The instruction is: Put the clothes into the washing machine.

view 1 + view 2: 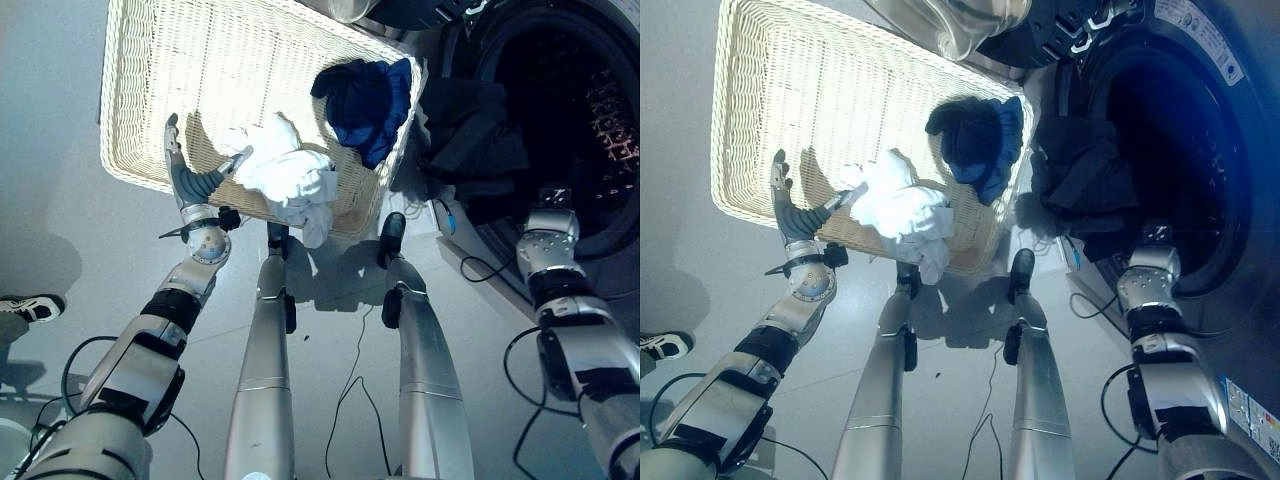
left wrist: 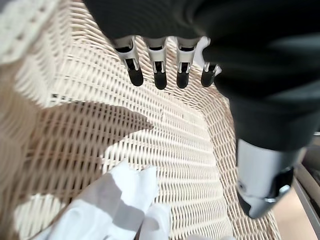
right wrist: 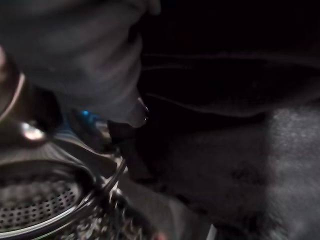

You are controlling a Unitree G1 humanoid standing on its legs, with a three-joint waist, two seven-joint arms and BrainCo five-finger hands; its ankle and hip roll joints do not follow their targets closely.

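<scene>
Woven wicker, soft cloth and shiny metal.

The pale rectangular wicker basket (image 1: 150,90) is rough, open-woven and matt; at its near edge lies a crumpled white cloth garment (image 1: 290,178), smooth and matt, and at its right edge a dark blue, soft-looking cloth garment (image 1: 368,100). A black cloth garment (image 1: 470,140), matt and probably thick, hangs over the rim of the washing machine (image 1: 1200,150), whose dark front looks glossy and whose perforated metal drum (image 3: 35,200) gleams. The grey floor (image 1: 50,200) is smooth.
</scene>
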